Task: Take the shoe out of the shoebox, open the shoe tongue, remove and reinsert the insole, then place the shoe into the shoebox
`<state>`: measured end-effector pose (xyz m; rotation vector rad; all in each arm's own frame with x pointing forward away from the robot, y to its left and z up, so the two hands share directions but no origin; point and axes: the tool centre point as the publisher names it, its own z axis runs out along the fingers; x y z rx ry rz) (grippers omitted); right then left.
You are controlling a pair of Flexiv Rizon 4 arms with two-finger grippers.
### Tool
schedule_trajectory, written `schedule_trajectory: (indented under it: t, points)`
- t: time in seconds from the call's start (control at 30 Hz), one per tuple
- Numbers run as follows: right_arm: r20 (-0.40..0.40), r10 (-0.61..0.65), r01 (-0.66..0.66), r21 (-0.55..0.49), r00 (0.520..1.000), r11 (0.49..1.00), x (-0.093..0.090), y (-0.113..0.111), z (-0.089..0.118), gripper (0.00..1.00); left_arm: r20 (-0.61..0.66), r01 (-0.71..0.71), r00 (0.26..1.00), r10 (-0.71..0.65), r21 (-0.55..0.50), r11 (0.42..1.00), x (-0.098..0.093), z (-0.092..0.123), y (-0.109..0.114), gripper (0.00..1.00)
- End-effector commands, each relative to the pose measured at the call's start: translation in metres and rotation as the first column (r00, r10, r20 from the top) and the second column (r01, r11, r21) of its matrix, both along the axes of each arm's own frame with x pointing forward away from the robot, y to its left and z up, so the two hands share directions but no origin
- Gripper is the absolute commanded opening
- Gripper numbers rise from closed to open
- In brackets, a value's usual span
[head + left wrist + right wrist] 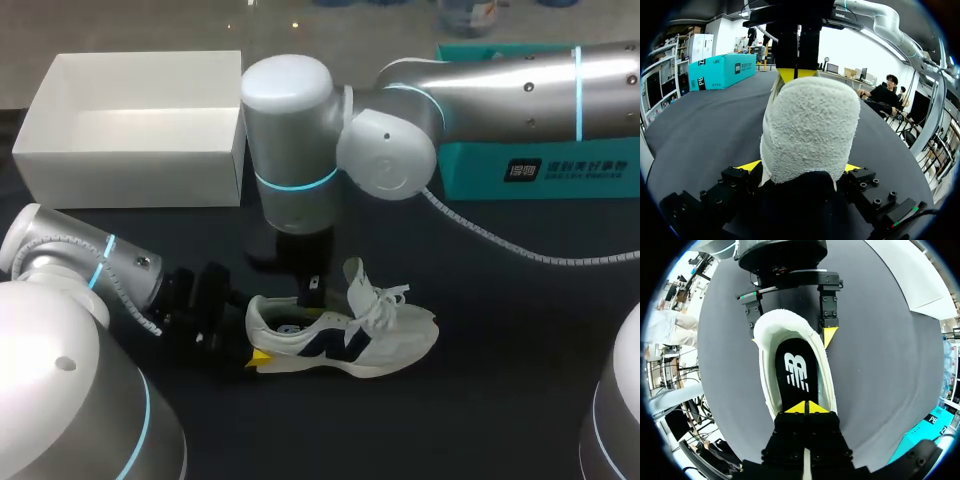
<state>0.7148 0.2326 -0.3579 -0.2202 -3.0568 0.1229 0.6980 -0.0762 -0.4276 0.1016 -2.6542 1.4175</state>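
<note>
My left gripper clamps shoe heel. My right gripper tips pressed together on insole, hold unclear. Risk: tips slip off, or pull drags shoe from clamp.

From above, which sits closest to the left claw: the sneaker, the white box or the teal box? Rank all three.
1. shoe: nearest, its heel is gripped by the left gripper.
2. white shoebox: behind the gripper, at the table's far left.
3. teal box: farthest, at the far right.
</note>
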Motion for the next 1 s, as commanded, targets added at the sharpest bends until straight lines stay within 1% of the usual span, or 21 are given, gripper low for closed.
schedule_trajectory:
  t: [0.03, 0.2, 0.33, 0.53, 0.67, 0.87, 1.0]
  points:
    - [0.007, 0.024, -0.024, -0.021, 1.000, 0.999, 0.001, -0.006, -0.001, 0.00, -0.001, -0.001, 1.000, 0.001, 0.001, 1.000, 0.002, -0.005, 0.000, 0.00]
    - [-0.023, 0.043, -0.044, -0.025, 0.999, 0.999, 0.002, -0.012, -0.007, 0.00, -0.001, -0.001, 1.000, 0.001, 0.001, 1.000, 0.002, -0.005, 0.000, 0.00]
    - [-0.034, 0.046, -0.046, -0.015, 0.998, 0.999, -0.008, -0.010, -0.010, 0.00, -0.001, -0.001, 1.000, 0.001, 0.001, 1.000, 0.002, -0.005, 0.000, 0.00]
    - [-0.044, 0.046, -0.046, -0.007, 0.998, 0.999, -0.020, -0.007, -0.021, 0.00, -0.001, -0.001, 1.000, 0.001, 0.001, 1.000, 0.002, -0.005, 0.000, 0.00]
    - [-0.018, 0.041, -0.042, -0.044, 0.999, 0.998, -0.020, -0.007, -0.026, 0.00, -0.001, -0.001, 1.000, 0.001, 0.001, 1.000, 0.002, -0.005, 0.000, 0.00]
    - [0.044, 0.017, -0.016, -0.040, 0.999, 0.999, -0.014, -0.008, -0.033, 0.00, -0.001, -0.001, 1.000, 0.001, 0.001, 1.000, 0.002, -0.005, 0.000, 0.00]
    - [0.076, 0.006, -0.003, -0.040, 0.997, 0.999, -0.008, -0.010, -0.033, 0.00, -0.001, -0.001, 1.000, 0.001, 0.001, 1.000, 0.002, -0.005, 0.000, 0.00]
